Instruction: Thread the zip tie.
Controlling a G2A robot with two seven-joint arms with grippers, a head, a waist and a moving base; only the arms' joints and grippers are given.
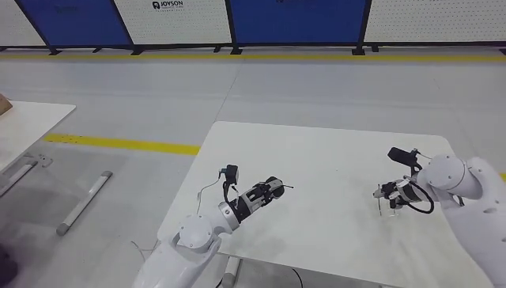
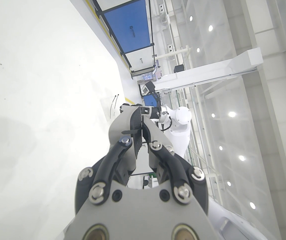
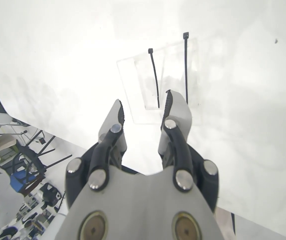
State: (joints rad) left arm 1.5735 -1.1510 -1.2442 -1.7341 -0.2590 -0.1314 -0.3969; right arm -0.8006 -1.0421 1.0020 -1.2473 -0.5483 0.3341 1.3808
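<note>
A grey hall floor [image 1: 158, 90] with a yellow line [image 1: 118, 142] runs back to a row of blue and white perforated panels [image 1: 296, 7] at 12 o'clock. On it stands a white rectangular table [image 1: 332, 161] with a plain matt top and a few small dark specks.

In the top view, the left gripper [image 1: 274, 185] hangs over the table at about 9 o'clock. The right gripper [image 1: 385, 195] hangs at about 3 o'clock, well apart from it.

The left gripper [image 2: 142, 121] has its ribbed black pads pressed together on a thin black plastic zip tie [image 2: 129, 131]. This tie crosses the pads sideways, with a short flat end poking out on one side. A thin length of it also sticks out past the fingertips, but its head cannot be made out.

The right gripper [image 3: 144, 97] has its fingers spread and holds nothing. It sits just above a clear rectangular plastic sheet [image 3: 127, 88] that lies flat on the table. The sheet's edges are faint against the white.

Two more slim black zip ties [image 3: 155, 78] lie side by side on the sheet, apart from each other. Each has a small square head pointing away from the gripper. The longer tie's [image 3: 185, 68] tail runs behind one finger.
</note>
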